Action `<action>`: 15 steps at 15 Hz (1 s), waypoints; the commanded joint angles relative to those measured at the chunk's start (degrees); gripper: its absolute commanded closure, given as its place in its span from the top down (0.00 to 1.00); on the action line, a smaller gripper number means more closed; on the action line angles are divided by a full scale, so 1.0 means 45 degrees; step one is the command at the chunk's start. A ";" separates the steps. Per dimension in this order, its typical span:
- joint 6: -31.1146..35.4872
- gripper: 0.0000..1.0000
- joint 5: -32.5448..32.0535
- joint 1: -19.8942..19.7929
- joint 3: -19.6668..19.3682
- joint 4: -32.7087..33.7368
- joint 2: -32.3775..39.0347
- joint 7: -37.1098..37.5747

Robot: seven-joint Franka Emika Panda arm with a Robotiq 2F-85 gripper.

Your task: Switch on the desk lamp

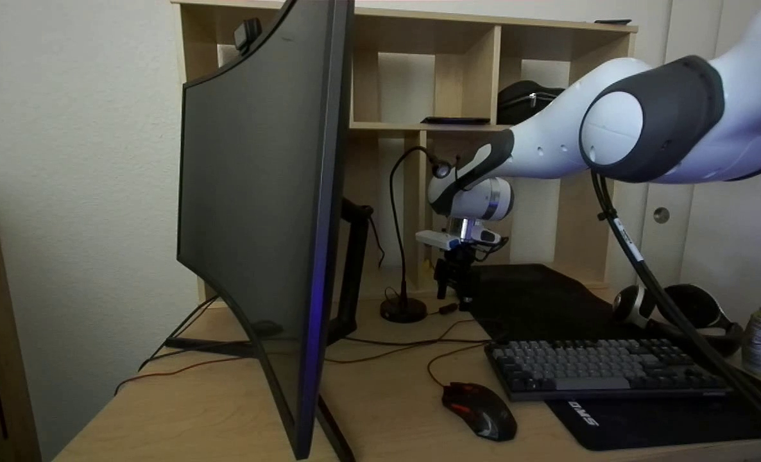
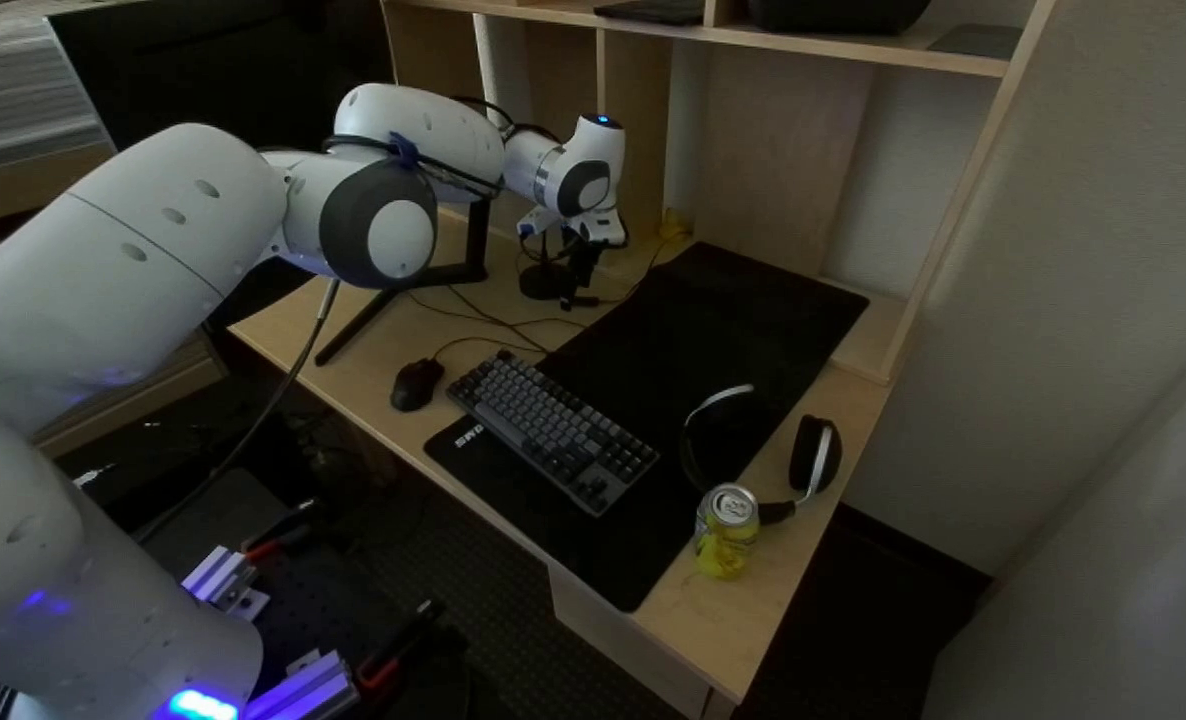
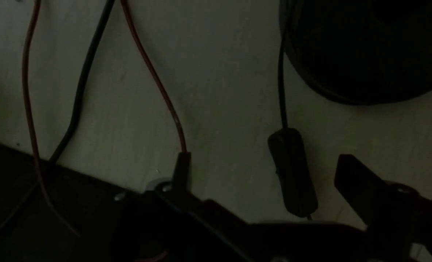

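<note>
The slim dark desk lamp (image 1: pixel 398 212) stands on the desk behind the monitor, its curved stem rising to a small head (image 1: pixel 441 169) with no clear glow. Its round base also shows in an exterior view (image 2: pixel 541 282) and at the upper right of the wrist view (image 3: pixel 361 62). A small black inline switch (image 3: pixel 292 173) on a thin cord from the base lies on the desk; it also shows beside the base (image 1: pixel 448 309). My gripper (image 3: pixel 265 163) is open and points down, also seen in both exterior views (image 1: pixel 453 299) (image 2: pixel 578 285). In the wrist view the switch appears between the fingers, nearer the right one, touching neither.
The large curved monitor (image 1: pixel 258 160) and its stand are beside the lamp. Thin cables (image 1: pixel 406 345) cross the desk near the mouse (image 1: pixel 480 410). A black desk mat (image 2: pixel 693 330) holds the keyboard (image 2: pixel 553 430). Headphones (image 2: pixel 815 460) and a yellow can (image 2: pixel 726 530) sit farther off. Shelves stand behind.
</note>
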 commanded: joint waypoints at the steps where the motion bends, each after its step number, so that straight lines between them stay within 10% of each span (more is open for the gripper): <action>1: 0.0648 1.00 0.0070 0.0144 0.0036 0.0132 0.0325 0.0216; 15: 0.1241 1.00 -0.0524 0.0626 -0.0573 0.0025 0.0604 0.0630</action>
